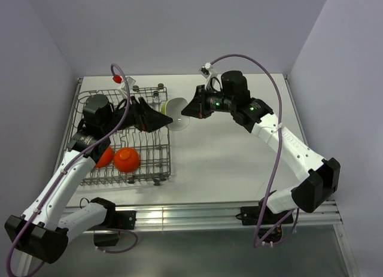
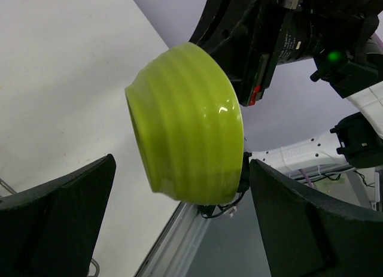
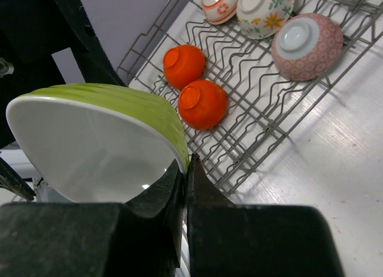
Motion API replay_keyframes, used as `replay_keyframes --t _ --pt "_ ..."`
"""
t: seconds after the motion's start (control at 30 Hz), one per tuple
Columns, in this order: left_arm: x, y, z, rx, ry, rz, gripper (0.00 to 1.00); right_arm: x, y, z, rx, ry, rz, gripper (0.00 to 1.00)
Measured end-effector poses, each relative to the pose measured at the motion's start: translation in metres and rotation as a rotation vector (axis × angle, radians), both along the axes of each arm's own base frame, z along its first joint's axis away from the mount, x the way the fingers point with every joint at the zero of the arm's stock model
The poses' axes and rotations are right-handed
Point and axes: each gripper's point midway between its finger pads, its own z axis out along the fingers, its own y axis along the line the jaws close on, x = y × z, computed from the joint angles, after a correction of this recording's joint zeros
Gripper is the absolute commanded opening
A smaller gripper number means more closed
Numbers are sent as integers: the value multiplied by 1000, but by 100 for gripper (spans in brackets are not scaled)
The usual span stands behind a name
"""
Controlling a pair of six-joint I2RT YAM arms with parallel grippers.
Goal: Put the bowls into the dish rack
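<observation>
While right jaws pinch the green bowl (image 2: 185, 127), left jaws gape, half-hiding the dish rack (image 1: 149, 158)

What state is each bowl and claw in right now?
green bowl: tilted, held in the air.
right gripper: shut on the green bowl's rim.
left gripper: open, flanking the green bowl.
orange bowls: upside down in dish rack.
patterned bowls: upside down in dish rack.

Tilted lime-green bowl (image 2: 188, 124), ribbed outside, between wide-apart fingers of left hand (image 2: 181, 169), white table (image 2: 60, 79) behind
</observation>
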Motion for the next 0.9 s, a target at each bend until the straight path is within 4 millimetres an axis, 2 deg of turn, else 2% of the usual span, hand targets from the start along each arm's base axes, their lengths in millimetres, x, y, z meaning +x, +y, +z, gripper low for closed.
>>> replay_keyframes --t 0.1,0.17,0.27,0.3,0.33,0.37,0.43,0.47,0.53,0.57,0.67,0.7,0.83,0.9 --pt "-3 -4 0 -11 -1 -18 98 -7 7 -1 -1 2 23 0" --pt "-3 -4 -1 -11 2 -21 94 -10 11 -3 -4 6 36 0" --pt "-3 -4 -1 -9 1 -22 78 -13 16 -7 -9 15 52 0" --pt "-3 -4 -1 -9 2 -21 67 -13 17 -8 -10 17 55 0" --pt "-3 -4 -2 -10 3 -21 61 -14 18 -9 -11 19 58 0" --pt "-3 -4 -2 -8 4 -19 49 -14 18 -9 -14 19 60 0" --pt "-1 -3 -5 -5 15 -5 37 -11 18 -11 -22 11 51 0" --pt "0 -3 -6 -2 16 1 21 -11 18 -12 -25 12 48 0" --pt "1 -2 -9 5 24 10 5 -10 18 -15 -31 18 48 2" --pt "1 -1 -11 7 28 13 0 -9 18 -16 -33 20 48 7" --pt "3 1 -14 15 38 27 0 -8 20 -20 -37 35 52 32" --pt "3 2 -15 17 40 30 0 -8 21 -20 -38 37 58 47" --pt "5 12 -21 47 36 59 0 -10 23 -23 -41 50 72 67" --pt "9 21 -25 78 20 93 0 -11 22 -24 -45 49 75 71"
